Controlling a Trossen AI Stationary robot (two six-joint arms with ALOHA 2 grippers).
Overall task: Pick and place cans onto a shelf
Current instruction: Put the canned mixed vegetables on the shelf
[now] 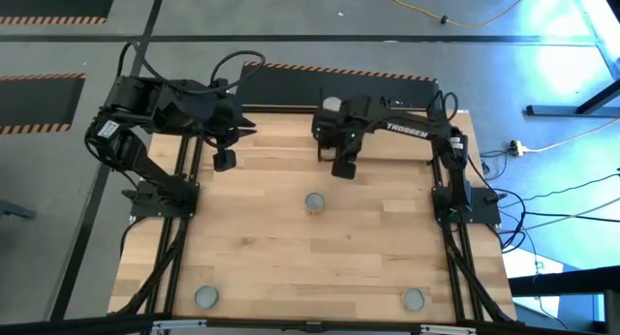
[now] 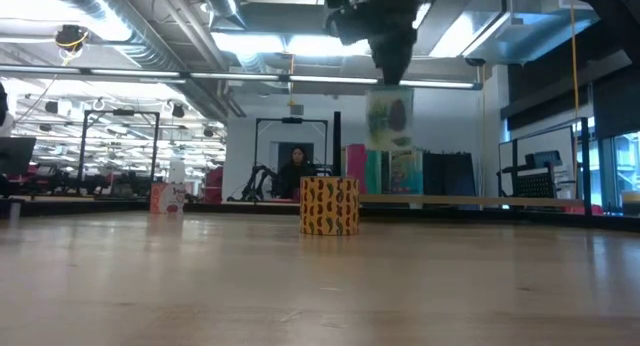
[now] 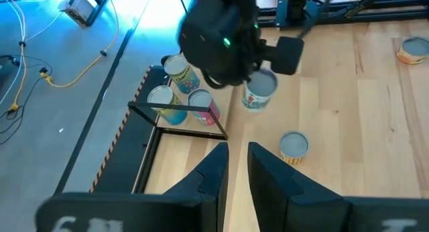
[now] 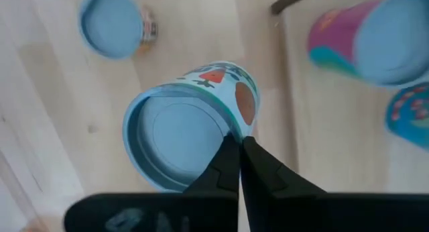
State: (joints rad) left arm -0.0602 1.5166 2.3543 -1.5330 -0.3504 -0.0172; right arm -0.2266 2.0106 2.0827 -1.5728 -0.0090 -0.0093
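Observation:
My right gripper (image 1: 344, 166) is shut on a pale-labelled can (image 4: 181, 138), which hangs high over the table in the low view (image 2: 390, 116). It is just in front of the shelf (image 3: 144, 114) at the table's far edge. Three cans (image 3: 177, 71) stand on the shelf; a pink one (image 4: 362, 37) and a blue one (image 4: 409, 114) show in the right wrist view. A yellow can (image 1: 314, 202) stands upright mid-table. My left gripper (image 3: 238, 158) waits at the far left (image 1: 225, 159), empty, with a narrow gap between its fingers. My right gripper pinches the can's top rim (image 4: 231, 128) between its two fingers, at one spot on the rim's edge. The fingers come from above, pointing down. The can hangs below them, lifted clear of the table, its round top tilted a little.
Two more cans stand near the table's near edge, one at the left (image 1: 205, 296) and one at the right (image 1: 414, 298). Bare wood lies between them and the middle can. A person shows in the room far behind the table (image 2: 296, 171).

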